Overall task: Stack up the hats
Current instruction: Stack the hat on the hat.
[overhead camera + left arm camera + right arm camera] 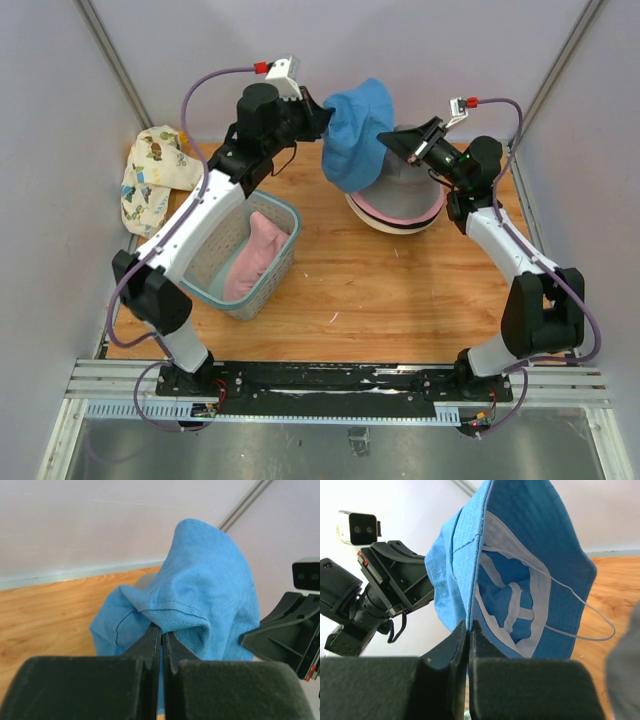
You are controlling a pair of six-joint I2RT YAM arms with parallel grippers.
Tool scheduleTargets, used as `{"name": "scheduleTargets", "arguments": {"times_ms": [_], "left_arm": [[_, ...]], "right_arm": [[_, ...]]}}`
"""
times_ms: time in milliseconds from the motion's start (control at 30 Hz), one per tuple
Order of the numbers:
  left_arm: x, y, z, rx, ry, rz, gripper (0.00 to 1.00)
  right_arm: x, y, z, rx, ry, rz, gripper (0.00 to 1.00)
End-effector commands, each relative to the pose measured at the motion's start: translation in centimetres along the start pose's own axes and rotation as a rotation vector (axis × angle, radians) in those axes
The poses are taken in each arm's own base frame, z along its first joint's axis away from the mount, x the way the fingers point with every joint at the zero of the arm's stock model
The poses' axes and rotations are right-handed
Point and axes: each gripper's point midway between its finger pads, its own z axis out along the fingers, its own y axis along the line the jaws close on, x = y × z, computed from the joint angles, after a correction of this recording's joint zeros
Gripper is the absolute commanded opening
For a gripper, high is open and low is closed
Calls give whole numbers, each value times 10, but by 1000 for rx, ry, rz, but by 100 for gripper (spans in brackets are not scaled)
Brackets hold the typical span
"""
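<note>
Left hand (161,632), right hand (468,626) tight on blue hat (355,135); white lining (492,527) solely right-wrist view.

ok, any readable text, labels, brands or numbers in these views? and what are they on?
No text can be read in any view.
Inside the blue fabric bucket hat there is only white seam tape, with no printed tag showing.
The cream cloth with cartoon prints shows pictures; any lettering is too small to tell.
</note>
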Motion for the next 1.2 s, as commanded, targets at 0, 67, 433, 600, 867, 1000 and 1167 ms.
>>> {"name": "scheduleTargets", "arguments": {"times_ms": [0, 67, 433, 600, 867, 1000, 1167], "left_arm": [[-14, -4, 35, 19, -7, 27, 0], [-12, -6, 52, 34, 17, 29, 1], [11, -17, 99, 123, 97, -1, 10], [15, -29, 99, 178, 102, -6, 33], [23, -30, 98, 193, 114, -14, 48], [36, -19, 94, 154, 126, -18, 54], [52, -5, 95, 111, 144, -20, 56]], "right_arm": [[-38, -3, -4, -70, -61, 50, 0], [-46, -17, -9, -56, -80, 75, 1], [-67, -48, -49, -36, -170, 165, 0], [-63, -56, -63, -36, -196, 199, 1], [-73, -67, -89, -32, -259, 223, 1], [-74, -73, -101, -37, -279, 237, 1], [-72, -86, -113, -39, -300, 268, 1]]}}
